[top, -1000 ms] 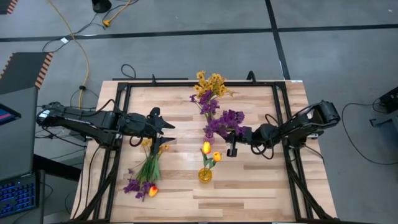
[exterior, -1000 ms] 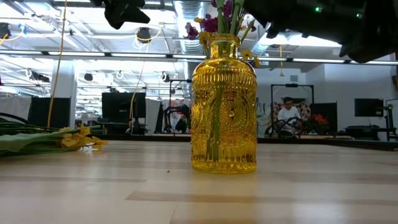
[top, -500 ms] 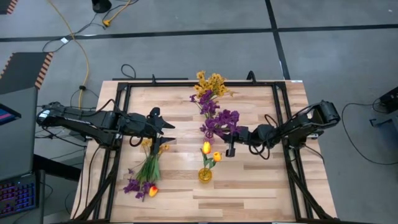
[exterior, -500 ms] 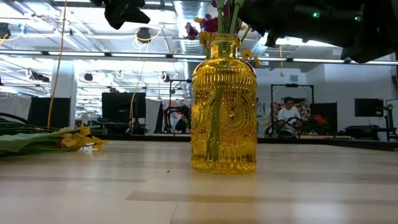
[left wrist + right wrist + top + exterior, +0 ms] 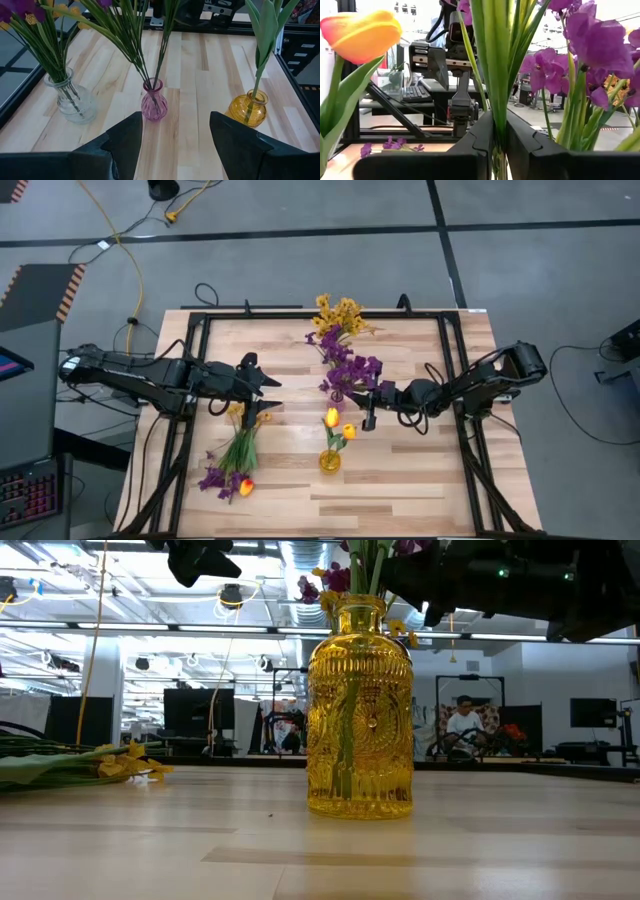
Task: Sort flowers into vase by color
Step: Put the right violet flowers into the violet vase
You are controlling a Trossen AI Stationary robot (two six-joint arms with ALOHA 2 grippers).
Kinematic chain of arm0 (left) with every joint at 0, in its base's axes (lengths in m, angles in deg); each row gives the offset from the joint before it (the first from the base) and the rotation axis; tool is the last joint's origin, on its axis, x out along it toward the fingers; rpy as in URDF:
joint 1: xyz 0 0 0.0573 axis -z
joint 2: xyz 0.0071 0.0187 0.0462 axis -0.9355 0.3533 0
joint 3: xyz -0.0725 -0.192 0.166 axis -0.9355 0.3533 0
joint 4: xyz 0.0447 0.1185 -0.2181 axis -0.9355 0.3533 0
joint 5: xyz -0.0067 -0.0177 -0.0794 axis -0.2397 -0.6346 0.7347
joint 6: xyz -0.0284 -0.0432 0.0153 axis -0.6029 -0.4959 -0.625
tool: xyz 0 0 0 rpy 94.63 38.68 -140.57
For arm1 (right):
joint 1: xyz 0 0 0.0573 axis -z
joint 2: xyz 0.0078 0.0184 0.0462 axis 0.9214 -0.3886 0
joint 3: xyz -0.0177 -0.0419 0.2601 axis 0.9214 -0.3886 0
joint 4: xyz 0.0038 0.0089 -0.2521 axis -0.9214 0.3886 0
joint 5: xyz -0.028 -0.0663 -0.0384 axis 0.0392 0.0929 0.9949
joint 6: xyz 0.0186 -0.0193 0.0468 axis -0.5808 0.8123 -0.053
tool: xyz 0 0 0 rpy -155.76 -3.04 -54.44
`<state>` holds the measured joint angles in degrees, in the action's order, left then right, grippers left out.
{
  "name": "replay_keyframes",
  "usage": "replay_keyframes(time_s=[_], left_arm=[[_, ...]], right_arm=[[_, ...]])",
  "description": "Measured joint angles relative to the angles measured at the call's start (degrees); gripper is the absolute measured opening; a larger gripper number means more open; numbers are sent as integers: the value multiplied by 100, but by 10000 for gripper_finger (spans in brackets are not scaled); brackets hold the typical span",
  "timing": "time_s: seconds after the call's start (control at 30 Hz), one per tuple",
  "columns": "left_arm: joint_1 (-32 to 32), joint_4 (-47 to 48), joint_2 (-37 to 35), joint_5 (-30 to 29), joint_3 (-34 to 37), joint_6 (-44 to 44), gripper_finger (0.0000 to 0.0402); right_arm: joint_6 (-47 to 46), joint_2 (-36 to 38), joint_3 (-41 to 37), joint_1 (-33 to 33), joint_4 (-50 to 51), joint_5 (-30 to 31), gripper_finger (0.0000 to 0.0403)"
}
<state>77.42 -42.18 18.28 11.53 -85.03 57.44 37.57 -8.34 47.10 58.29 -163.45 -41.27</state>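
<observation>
Three vases stand in a row down the table's middle: a clear one [image 5: 72, 102] holding yellow and purple flowers, a pink one [image 5: 153, 103] with green stems in its neck, and an amber one [image 5: 248, 107] with tulips [image 5: 335, 420]. Purple blossoms [image 5: 348, 366] stand over the pink vase. My right gripper [image 5: 367, 416] is shut on their stems, just right of them. My left gripper [image 5: 268, 387] hangs open above the table's left half, facing the vases. Loose flowers [image 5: 235, 462] lie flat on the table near its left front. My right gripper pinches a bundle of green stems [image 5: 496, 100] between its two fingers, some way below the purple blossoms. The fingers come from the table's right, slanting slightly upward, and lie across the stems. The stems stand nearly upright; their lower ends run down to the pink vase's neck [image 5: 152, 86].
A black metal frame [image 5: 300, 313] runs around the table's edges. The amber vase [image 5: 360, 710] stands close to the near edge. Bare wood lies to the right of the vases and between them and the loose flowers [image 5: 80, 765]. A person sits in the room beyond.
My right gripper has tipped downward and shifted slightly toward the table's left. The purple blossoms it holds have swung toward the left and far side, closing up with the bunch over the pink vase.
</observation>
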Motion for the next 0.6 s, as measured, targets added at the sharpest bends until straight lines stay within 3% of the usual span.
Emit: replay_keyframes(time_s=[0.33, 0.6], left_arm=[[-1, -1, 0, 0, 0, 0, 219], [1, -1, 0, 0, 1, -6, 219]], right_arm=[[2, 0, 0, 0, 0, 0, 79], [6, 0, 0, 0, 108, 0, 163]])
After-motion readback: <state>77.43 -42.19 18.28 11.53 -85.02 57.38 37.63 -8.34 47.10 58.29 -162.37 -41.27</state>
